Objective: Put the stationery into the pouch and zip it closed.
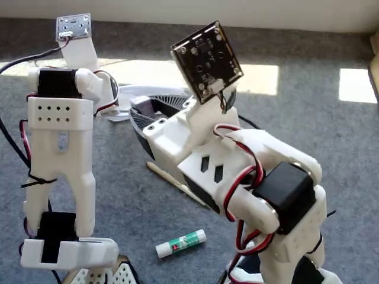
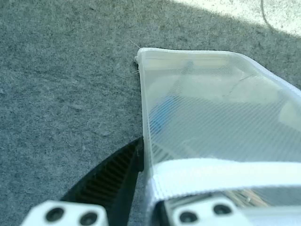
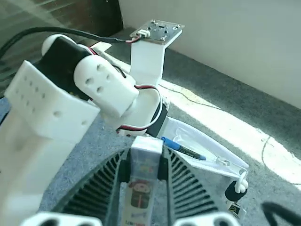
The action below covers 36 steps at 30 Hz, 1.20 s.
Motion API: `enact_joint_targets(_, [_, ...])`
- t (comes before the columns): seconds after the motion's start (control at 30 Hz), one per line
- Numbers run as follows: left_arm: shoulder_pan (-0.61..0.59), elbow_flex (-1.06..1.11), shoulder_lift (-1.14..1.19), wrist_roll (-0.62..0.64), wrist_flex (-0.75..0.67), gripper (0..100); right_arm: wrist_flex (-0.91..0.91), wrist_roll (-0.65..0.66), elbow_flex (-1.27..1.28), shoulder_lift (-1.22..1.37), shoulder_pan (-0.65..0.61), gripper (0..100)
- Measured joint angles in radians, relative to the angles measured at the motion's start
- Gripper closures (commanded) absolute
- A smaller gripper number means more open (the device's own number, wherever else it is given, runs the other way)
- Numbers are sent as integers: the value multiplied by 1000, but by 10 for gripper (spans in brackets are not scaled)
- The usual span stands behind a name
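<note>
Right gripper (image 3: 145,160) is clamped on a white labelled stationery piece (image 3: 141,186), its arm held high above the carpet. Left gripper (image 2: 150,188) pinches the pouch's white edge band, its arm extended, wrist tipped down. A blue pen (image 3: 181,148) lies inside the pouch. 1 glue stick (image 1: 180,243) lies on the grey carpet (image 1: 118,195) near the arms' bases.

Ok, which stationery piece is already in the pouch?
The blue pen; the glue stick lies on the carpet, the white piece sits in the right claw.
</note>
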Motion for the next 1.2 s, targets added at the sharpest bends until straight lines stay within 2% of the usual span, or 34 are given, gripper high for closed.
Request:
enact_joint_targets(0.3, [0,0,0,-18,0,994,138,0,0,-95,-61,995])
enact_joint_targets(0.6, [0,0,0,-23,0,994,132,0,261,-114,-94,995])
enact_joint_targets(0.8, [0,0,0,-23,0,994,112,6,305,-112,-95,995])
enact_joint_targets(1.03, [0,0,0,-23,0,994,-35,6,336,-112,-95,995])
enact_joint_targets(1.2, [0,0,0,-23,8,994,-275,6,471,-123,-28,995])
